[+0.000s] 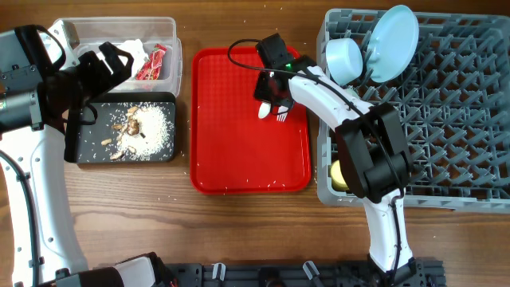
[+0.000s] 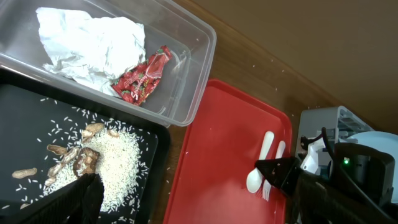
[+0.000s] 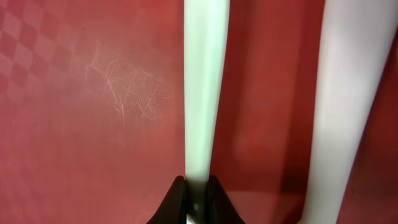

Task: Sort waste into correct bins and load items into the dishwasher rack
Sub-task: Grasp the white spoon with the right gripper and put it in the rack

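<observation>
Overhead, cutlery: the spoon [image 1: 264,112] and fork [image 1: 281,116] lie side by side on the red tray [image 1: 239,151], toward its upper right and near the rack [image 1: 454,119].
Overhead, right arm: it reaches from the rack side across the tray edge with the elbow bent. The right hand [image 1: 272,100] points down onto the handles.
Overhead, left arm: the left hand [image 1: 121,59] hangs over the tub [image 1: 177,56] and black tray [image 1: 86,151], well apart from the cutlery.
Left wrist, left hand: one dark finger [image 2: 81,196] shows above the rice [image 2: 115,155]. The hand is wide open.
Left wrist, cutlery: the spoon [image 2: 258,165] lies just beside the fork [image 2: 277,155], with the right hand over their handles.
Right wrist, grip: the fingertips [image 3: 179,199] are pinched together on a white handle [image 3: 202,93], and a second handle [image 3: 348,106] lies just beside it. I cannot tell which is the spoon's.
Handling: the cutlery is probably very light, thin, smooth and slightly springy. It lies flat, so it could slide or twist in the grip.
Hold: across the narrow sides at mid-handle looks best.
</observation>
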